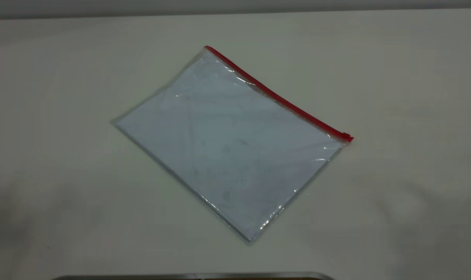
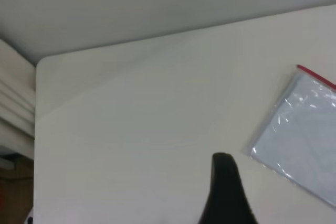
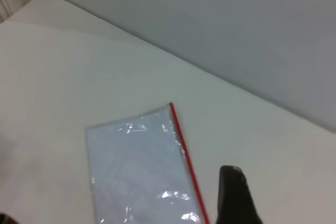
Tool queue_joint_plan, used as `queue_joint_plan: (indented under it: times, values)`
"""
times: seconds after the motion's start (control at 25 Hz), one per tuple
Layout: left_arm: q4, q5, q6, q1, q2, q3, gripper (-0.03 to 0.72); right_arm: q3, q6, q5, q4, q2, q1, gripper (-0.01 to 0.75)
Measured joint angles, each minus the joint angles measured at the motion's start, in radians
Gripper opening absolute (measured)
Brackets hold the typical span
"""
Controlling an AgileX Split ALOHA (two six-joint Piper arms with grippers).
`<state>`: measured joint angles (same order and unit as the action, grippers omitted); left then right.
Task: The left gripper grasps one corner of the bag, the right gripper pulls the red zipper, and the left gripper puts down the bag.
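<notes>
The bag [image 1: 227,144] lies flat on the pale table, turned diagonally, clear with a bluish-white inside. The red zipper [image 1: 278,97] runs along its far right long edge, with the slider tab [image 1: 347,137] at the right-hand corner. Neither gripper shows in the exterior view. In the left wrist view a black part of my left gripper [image 2: 226,192] hangs above bare table, apart from the bag [image 2: 304,129]. In the right wrist view a black part of my right gripper [image 3: 236,198] hangs beside the red zipper [image 3: 184,156], apart from the bag [image 3: 139,171].
A grey metal rim [image 1: 192,276] shows at the table's near edge. The table's far edge and a rounded corner [image 2: 42,64] meet a plain wall. White boards [image 2: 13,103] stand beyond that corner.
</notes>
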<state>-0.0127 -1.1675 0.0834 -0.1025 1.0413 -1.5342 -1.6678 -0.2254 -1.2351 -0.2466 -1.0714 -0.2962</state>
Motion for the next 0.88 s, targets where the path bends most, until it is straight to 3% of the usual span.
queue_joint_plan:
  times: [0.48,0.88]
  values:
    - [0.022,0.000,-0.022,0.000,-0.545,0.551,0.590,0.516,0.008,0.000,-0.003,0.501,0.000,0.495]
    - [0.042,0.000,-0.022,0.000,-0.770,0.824,0.590,0.949,-0.037,0.009,0.000,0.865,0.000,0.495]
